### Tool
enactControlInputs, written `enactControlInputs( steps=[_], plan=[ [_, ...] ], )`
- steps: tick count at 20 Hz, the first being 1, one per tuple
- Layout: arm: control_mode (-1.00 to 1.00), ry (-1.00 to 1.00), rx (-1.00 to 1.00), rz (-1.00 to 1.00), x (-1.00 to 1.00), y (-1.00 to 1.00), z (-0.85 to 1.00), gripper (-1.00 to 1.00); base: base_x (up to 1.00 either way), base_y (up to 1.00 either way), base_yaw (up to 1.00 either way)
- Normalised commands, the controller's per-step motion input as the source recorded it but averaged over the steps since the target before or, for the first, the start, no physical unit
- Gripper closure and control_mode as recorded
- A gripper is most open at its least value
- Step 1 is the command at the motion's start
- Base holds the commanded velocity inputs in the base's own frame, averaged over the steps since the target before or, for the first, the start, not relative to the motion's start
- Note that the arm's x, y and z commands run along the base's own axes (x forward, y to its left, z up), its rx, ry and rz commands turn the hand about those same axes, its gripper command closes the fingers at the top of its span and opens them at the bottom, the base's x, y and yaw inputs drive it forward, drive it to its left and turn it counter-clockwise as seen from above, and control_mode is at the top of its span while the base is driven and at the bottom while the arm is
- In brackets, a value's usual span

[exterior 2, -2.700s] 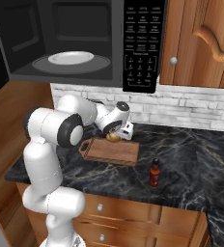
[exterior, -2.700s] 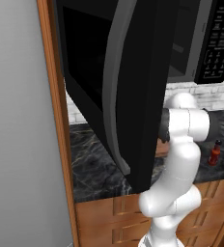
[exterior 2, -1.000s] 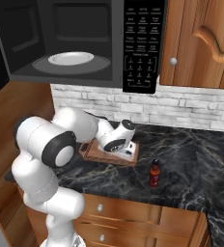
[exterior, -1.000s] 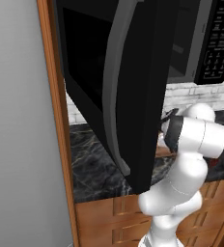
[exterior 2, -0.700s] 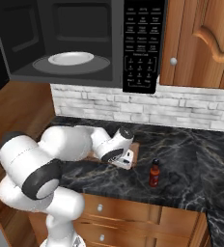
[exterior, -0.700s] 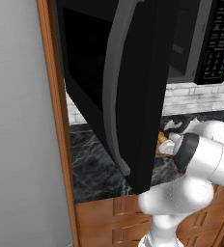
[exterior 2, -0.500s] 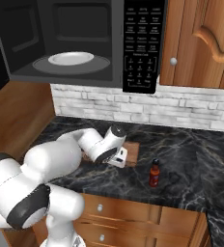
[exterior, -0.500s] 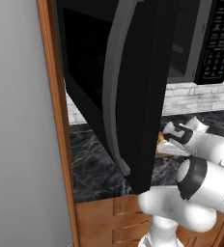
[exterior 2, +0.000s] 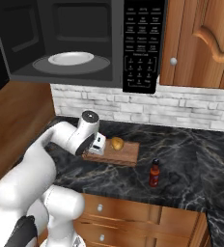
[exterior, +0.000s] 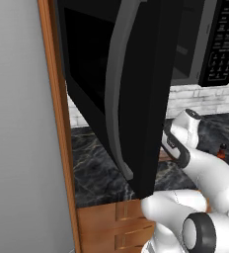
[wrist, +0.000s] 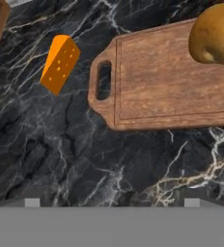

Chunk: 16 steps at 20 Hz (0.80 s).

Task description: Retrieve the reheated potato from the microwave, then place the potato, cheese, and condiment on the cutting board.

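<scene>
The potato (exterior 2: 117, 143) lies on the cutting board (exterior 2: 125, 155), free of my gripper (exterior 2: 95, 149). The gripper hangs low over the board's handle end, open, with nothing between its fingers. In the hand view the gripper (wrist: 111, 203) looks down on black counter just below the cutting board (wrist: 162, 91). There the potato (wrist: 215, 36) is at the top right. The orange cheese (wrist: 60, 62) wedge lies on the counter left of the handle hole. The red condiment (exterior 2: 155, 172) bottle stands upright on the counter to the right of the board. The microwave (exterior 2: 140, 46) hangs above with its door (exterior: 136, 89) swung open.
A white plate (exterior 2: 71, 58) sits inside the microwave cavity. The open door juts out at head height on the left. The counter right of the bottle is bare. Wooden cabinets (exterior 2: 201, 43) and a brick backsplash (exterior 2: 181, 113) bound the rear.
The hand has left the potato on the board and swung down to the board's handle end. The arm's elbow has dropped low towards the cameras.
</scene>
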Motion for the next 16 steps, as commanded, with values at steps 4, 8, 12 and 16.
enactControlInputs(
  steps=[4, 8, 12, 16],
  plan=[
    [-1.00, 0.00, 0.00, 0.00, 0.07, 0.65, 0.01, -1.00, 0.00, 0.00, 0.00],
    [-1.00, 0.00, 0.00, 0.00, 0.45, 0.59, 0.00, -1.00, 0.00, 0.00, 0.00],
    [-1.00, 0.00, 0.00, 0.00, 0.71, 0.47, 0.00, -1.00, 0.00, 0.00, 0.00],
    [-1.00, 0.00, 0.00, 0.00, 0.63, 0.32, 0.00, -1.00, 0.00, 0.00, 0.00]
  ],
)
